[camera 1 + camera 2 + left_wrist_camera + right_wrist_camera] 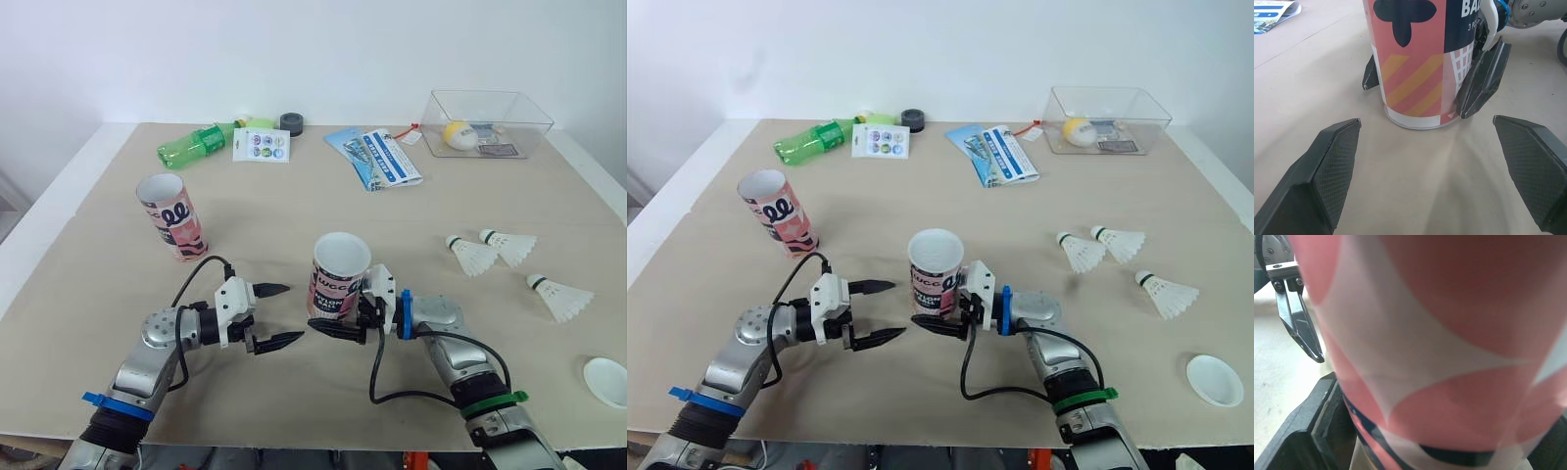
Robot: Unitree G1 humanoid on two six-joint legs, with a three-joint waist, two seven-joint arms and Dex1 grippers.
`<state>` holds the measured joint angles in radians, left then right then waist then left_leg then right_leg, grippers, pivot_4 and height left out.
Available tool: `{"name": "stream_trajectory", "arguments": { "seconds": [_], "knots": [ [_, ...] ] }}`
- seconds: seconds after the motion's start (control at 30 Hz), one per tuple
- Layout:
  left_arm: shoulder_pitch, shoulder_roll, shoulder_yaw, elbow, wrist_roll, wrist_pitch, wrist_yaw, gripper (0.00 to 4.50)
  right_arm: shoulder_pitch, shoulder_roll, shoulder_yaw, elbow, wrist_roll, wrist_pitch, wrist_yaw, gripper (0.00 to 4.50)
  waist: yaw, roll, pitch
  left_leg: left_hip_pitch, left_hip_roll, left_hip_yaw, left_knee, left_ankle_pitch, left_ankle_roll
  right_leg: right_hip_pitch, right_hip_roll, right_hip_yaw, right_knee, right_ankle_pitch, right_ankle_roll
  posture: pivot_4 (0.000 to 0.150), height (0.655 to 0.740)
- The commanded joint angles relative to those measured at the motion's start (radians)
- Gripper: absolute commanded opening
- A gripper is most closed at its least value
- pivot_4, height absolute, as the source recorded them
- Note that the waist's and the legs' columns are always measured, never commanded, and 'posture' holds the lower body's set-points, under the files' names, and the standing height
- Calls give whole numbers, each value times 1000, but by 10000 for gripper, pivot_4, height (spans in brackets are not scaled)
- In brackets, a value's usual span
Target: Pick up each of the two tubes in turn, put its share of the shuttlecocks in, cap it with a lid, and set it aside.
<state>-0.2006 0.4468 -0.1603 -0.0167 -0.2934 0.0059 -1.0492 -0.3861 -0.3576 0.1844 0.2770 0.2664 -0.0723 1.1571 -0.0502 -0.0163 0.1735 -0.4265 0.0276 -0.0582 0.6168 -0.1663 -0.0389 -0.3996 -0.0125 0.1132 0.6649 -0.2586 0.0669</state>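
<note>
Right gripper (333,321) clamps the near tube (338,274) low down; left gripper (294,313) hangs open just beside it. Best to lift straight, keeping it upright.

Robot arms: silver-grey forearm housings (159,331), screw-fastened white wrist brackets (233,304) and looping black cables (372,377); left gripper (294,311) and right gripper (333,315) each bear two tapered black fingers (1322,176) with cross-hatched faces; blue band (105,403) on left arm, blue ring (406,313) and green band (495,401) on right.
</note>
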Motion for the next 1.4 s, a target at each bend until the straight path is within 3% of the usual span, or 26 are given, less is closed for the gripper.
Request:
{"name": "stream_trajectory", "arguments": {
  "seconds": [0.03, 0.3, 0.4, 0.93, 1.17, 1.27, 1.4],
  "knots": [
    [-19, -5, 2, -17, -4, -13, 3, 45000, 0, 2, -12, -9, 0, -9, -13, 44888, 0, 0, 0, 0, 0, 0, 0, 0, 0, 0, 0, 0, 0, 0, 0, 1500, 7400],
    [-39, -12, -4, 1, 3, -19, -1, 45000, 2, -7, -21, -17, -3, -12, -27, 44888, 0, 0, 0, 0, 0, 0, 0, 0, 0, 0, 0, 0, 0, 0, 0, 1500, 7400],
    [-44, -15, -5, 7, 6, -23, -1, 45000, 2, -6, -25, -20, 1, -10, -37, 37813, 0, 0, 0, 0, 0, 0, 0, 0, 0, 0, 0, 0, 0, 0, 0, 1500, 7400],
    [-47, -16, -9, 10, 10, -30, -2, 45000, 15, -23, -62, -84, 42, 25, -69, 37813, 1, 0, 0, 0, 0, 0, 0, 0, 0, 0, 0, 0, 0, 1, 1, 1500, 7400],
    [-67, -20, -18, 9, -3, -22, -22, 45000, 119, -77, -260, -330, 171, 161, -218, 37813, 3, 0, 0, -1, 0, 0, 0, 0, 0, 0, 0, 0, 0, 2, 5, 1500, 7400],
    [-79, -25, -29, 22, -3, -29, -41, 45000, 149, -91, -415, -454, 232, 216, -376, 37813, 2, 0, 1, -2, 0, 0, 0, 0, 0, -1, 0, 0, 0, 0, 3, 1500, 7400],
    [-113, -37, -44, 57, -6, -32, -77, 45000, 182, -110, -604, -508, 196, 184, -569, 37813, 3, 1, 1, -3, -1, 0, 0, 0, 0, -2, 0, 1, 0, 0, 2, 1500, 7400]
  ]
}}
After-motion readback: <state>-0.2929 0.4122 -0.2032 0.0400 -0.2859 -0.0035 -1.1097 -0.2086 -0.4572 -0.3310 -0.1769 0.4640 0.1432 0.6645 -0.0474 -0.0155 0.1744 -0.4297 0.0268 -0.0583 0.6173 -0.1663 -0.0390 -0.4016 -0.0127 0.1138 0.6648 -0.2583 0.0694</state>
